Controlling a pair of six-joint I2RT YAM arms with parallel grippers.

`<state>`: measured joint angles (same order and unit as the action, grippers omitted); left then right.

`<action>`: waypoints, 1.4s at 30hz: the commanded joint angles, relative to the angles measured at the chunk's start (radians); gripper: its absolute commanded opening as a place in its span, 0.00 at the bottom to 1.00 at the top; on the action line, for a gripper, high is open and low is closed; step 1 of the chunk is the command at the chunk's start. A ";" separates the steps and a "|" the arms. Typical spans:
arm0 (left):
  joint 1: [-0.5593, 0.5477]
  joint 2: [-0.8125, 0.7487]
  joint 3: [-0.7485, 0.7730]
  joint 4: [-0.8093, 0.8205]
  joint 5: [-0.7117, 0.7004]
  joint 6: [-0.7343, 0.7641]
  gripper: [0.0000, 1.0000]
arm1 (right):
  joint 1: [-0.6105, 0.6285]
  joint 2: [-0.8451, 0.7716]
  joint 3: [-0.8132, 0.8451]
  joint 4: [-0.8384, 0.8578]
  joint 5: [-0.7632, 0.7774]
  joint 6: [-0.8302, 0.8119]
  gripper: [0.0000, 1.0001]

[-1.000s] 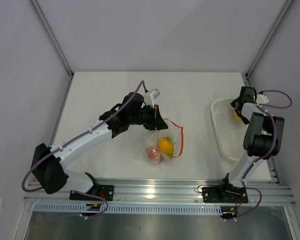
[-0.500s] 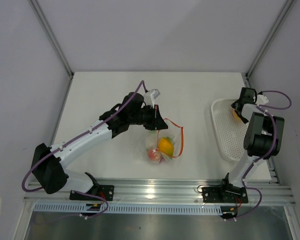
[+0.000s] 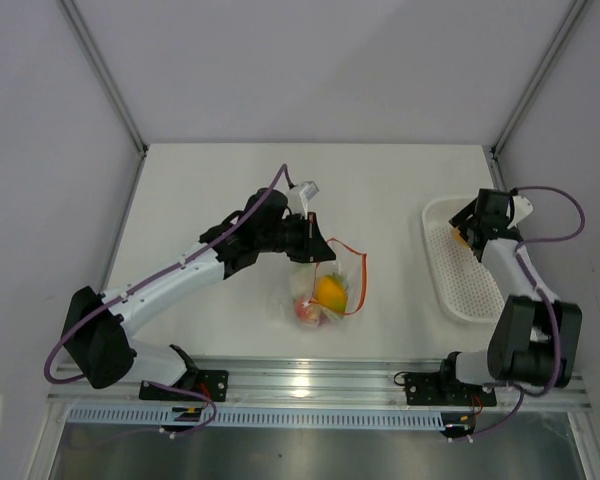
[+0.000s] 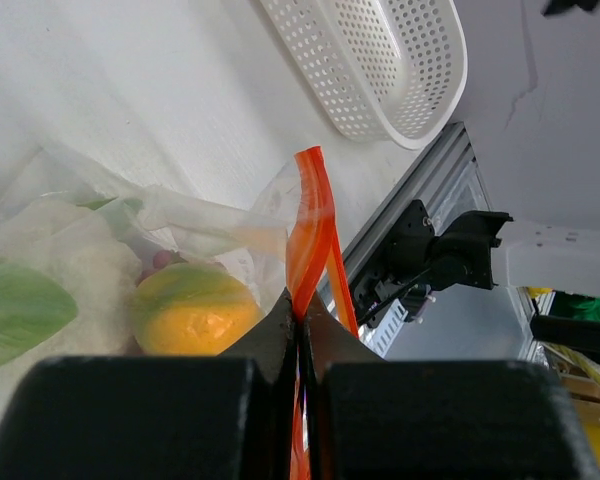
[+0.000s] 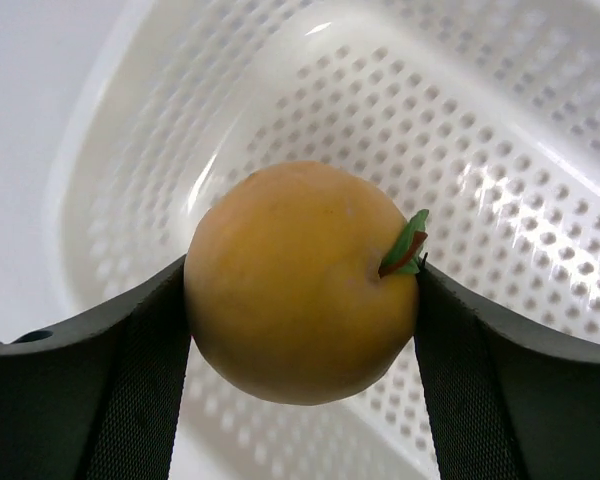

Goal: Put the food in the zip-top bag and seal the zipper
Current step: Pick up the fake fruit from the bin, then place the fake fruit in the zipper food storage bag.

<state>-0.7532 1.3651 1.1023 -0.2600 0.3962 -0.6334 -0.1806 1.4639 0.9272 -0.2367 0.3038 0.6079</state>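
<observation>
White table (image 3: 380, 190), pale walls all round. Starting at the left gripper (image 4: 298, 335): pressed tight together, pinching the red-orange zipper (image 4: 311, 215) right at the fingertips. Just past that, the zip-top bag (image 4: 195, 215) slumped on the table, with a yellow-orange fruit (image 4: 195, 312) and a white-green vegetable piece (image 4: 25, 300) inside (plus a reddish piece (image 3: 306, 310), clearer from above). Over at the right gripper (image 5: 300, 300): clamped on an orange fruit (image 5: 290, 260), little green leaf showing, held over the white perforated basket (image 5: 500, 150) near the table's right edge.
</observation>
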 commanded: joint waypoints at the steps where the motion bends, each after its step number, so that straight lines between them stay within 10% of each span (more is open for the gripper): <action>1: 0.002 -0.040 -0.004 0.027 -0.005 -0.015 0.01 | 0.090 -0.230 -0.060 -0.072 -0.115 -0.049 0.00; 11: 0.002 -0.110 -0.111 0.050 -0.046 -0.041 0.01 | 0.584 -0.698 -0.022 -0.296 -0.408 -0.027 0.00; 21: 0.000 -0.124 -0.119 0.014 -0.059 -0.048 0.00 | 1.195 -0.581 -0.025 -0.226 -0.076 0.176 0.03; 27: 0.000 -0.185 -0.151 0.025 -0.054 -0.060 0.01 | 1.332 -0.407 0.079 -0.265 0.041 0.174 0.14; 37: -0.001 -0.213 -0.185 0.022 -0.046 -0.069 0.00 | 1.319 -0.323 0.102 -0.289 0.119 0.151 0.86; 42: -0.001 -0.213 -0.187 0.024 -0.054 -0.072 0.01 | 1.291 -0.286 0.150 -0.365 0.136 0.151 0.99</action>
<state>-0.7532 1.1759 0.9176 -0.2543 0.3428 -0.6846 1.1198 1.1709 1.0172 -0.5583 0.3809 0.7635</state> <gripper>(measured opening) 0.005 0.976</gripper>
